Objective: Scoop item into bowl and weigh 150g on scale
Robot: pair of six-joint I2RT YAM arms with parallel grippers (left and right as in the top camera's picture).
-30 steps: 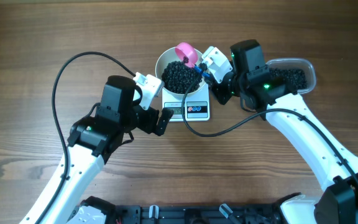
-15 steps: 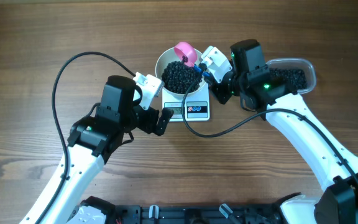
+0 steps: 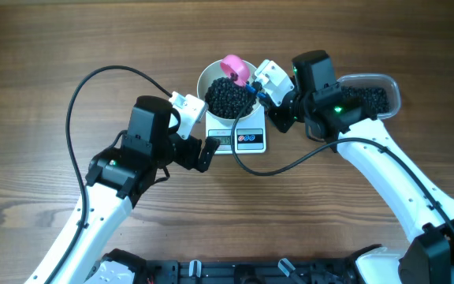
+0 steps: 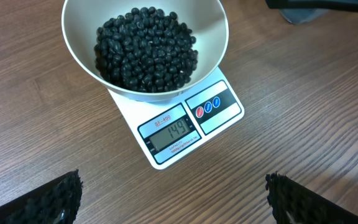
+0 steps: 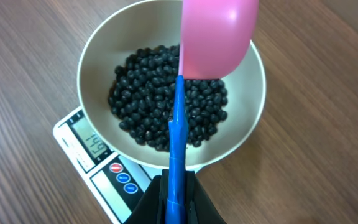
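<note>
The white bowl [image 3: 203, 79] stands on the white scale [image 3: 247, 140] and holds a heap of black beans [image 3: 227, 96]. In the left wrist view the scale's display [image 4: 176, 132] reads 149. My right gripper [image 3: 260, 88] is shut on the blue handle [image 5: 178, 143] of a pink scoop [image 5: 219, 34], which hangs over the bowl's far side; a few beans show in its mouth. My left gripper [image 3: 202, 134] stands open just left of the scale's front. Its fingertips [image 4: 61, 196] are wide apart over bare wood with nothing between them.
A clear plastic tub [image 3: 369, 95] with more black beans sits at the right, behind my right arm. A black cable [image 3: 77, 102] loops over the table at the left. Another runs in front of the scale [image 3: 270, 167].
</note>
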